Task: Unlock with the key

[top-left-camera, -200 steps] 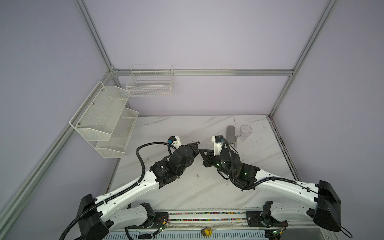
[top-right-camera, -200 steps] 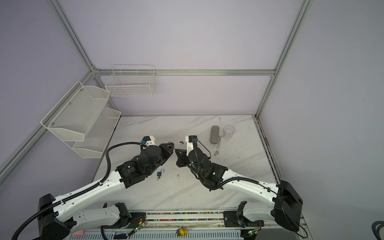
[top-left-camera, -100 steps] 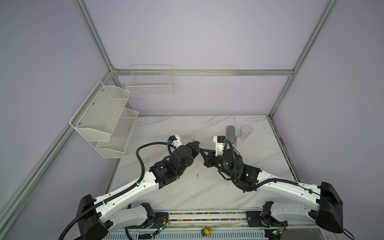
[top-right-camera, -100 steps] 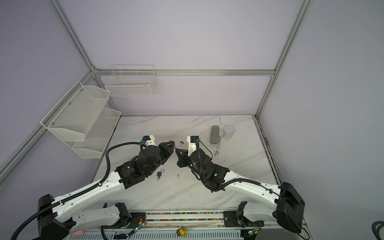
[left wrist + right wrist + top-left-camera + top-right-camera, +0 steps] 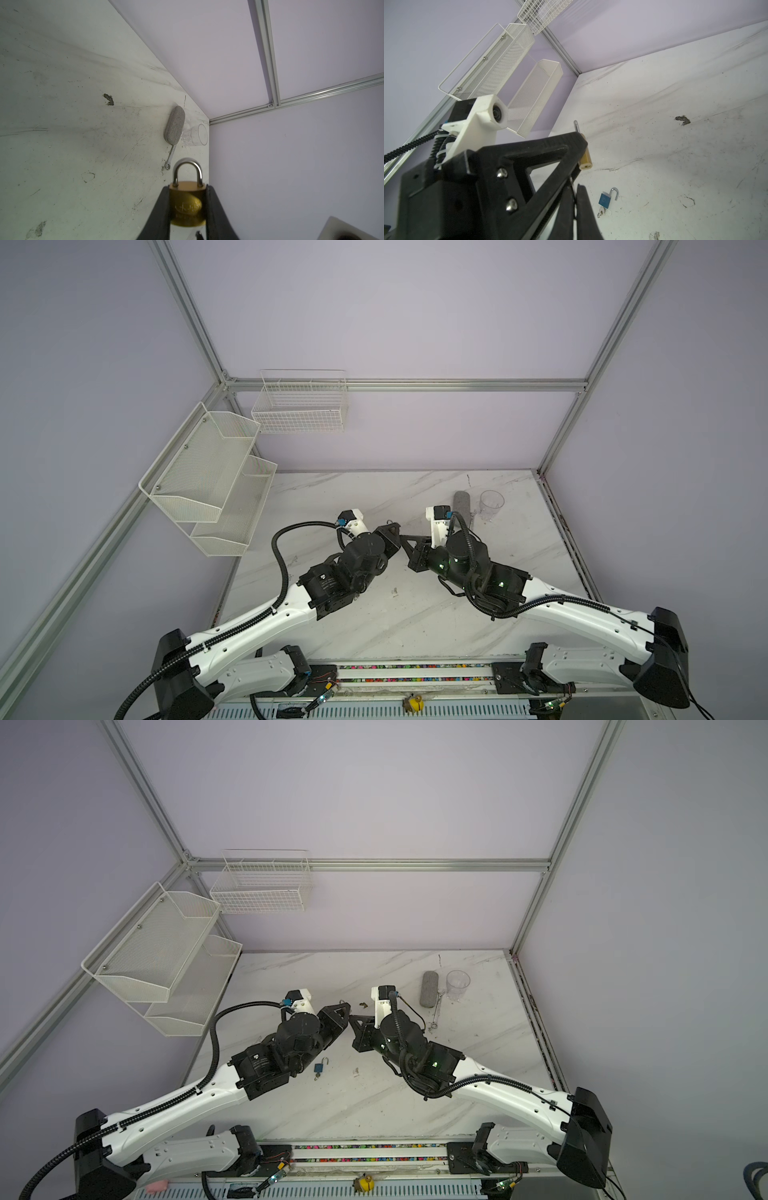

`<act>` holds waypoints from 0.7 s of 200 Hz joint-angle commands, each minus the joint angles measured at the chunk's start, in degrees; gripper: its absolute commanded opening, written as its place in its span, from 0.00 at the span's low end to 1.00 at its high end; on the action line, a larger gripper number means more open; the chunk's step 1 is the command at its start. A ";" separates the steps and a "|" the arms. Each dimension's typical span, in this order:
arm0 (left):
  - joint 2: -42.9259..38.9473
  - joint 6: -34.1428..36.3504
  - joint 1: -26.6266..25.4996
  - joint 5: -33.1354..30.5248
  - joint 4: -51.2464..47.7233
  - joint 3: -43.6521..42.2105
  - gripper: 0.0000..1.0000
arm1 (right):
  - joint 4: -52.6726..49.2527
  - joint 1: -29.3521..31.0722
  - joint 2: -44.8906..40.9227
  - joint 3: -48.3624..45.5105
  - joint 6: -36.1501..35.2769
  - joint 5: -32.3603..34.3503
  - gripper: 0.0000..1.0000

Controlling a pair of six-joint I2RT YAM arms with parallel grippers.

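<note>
Padlocks came in two. Nearest the front edge of the bench lay the blue padlock [image 5: 321,1068], its shackle swung open and a small key [image 5: 600,214] hanging from its base, so it looked finished and set aside.

Past it, above the middle of the bench, the left end effector [image 5: 188,190] was clenched on the brass padlock [image 5: 187,205], its fingers [image 5: 162,207] pressing the two narrow sides. That hold left the closed shackle free and turned the keyhole end toward the right end effector [image 5: 574,197]. This sat just beside the lock, clenched tight. Whether the key lay between its fingers could not be made out. Holding the lock off the bench seemingly gave a key a straight approach.

Well beyond, in the far right corner, a grey case [image 5: 429,989], a wrench [image 5: 436,1009] and a clear cup [image 5: 458,982] stood apart from the work.

Against a second earlier, the left arm had barely moved. The right end effector's tip had crept up toward the lock's base, and both grips were unchanged.
</note>
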 commanded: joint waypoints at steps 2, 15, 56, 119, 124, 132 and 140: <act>-0.63 1.28 -0.47 -0.35 0.73 -0.37 0.00 | 0.41 0.35 0.00 1.47 0.20 1.73 0.00; -0.68 1.28 -0.48 -0.56 1.25 -0.39 0.00 | -0.47 0.35 0.21 1.58 0.33 1.83 0.00; -1.56 1.22 -0.48 -2.40 0.77 0.21 0.00 | -1.73 0.26 -2.89 -1.70 0.52 1.19 0.00; -2.66 0.32 -0.41 -3.04 2.09 -0.38 0.00 | -3.47 0.24 0.43 -0.14 0.50 -0.30 0.00; -2.68 0.16 -0.47 -3.04 2.17 -0.45 0.00 | -3.66 0.25 0.62 -0.04 0.51 -0.20 0.00; -2.59 0.07 -0.42 -2.87 2.43 -0.47 0.00 | -3.29 0.21 0.49 -0.08 0.49 0.18 0.00; -2.39 -0.03 -0.40 -2.61 2.34 -0.38 0.00 | -1.95 0.23 -0.10 -0.50 0.22 0.06 0.00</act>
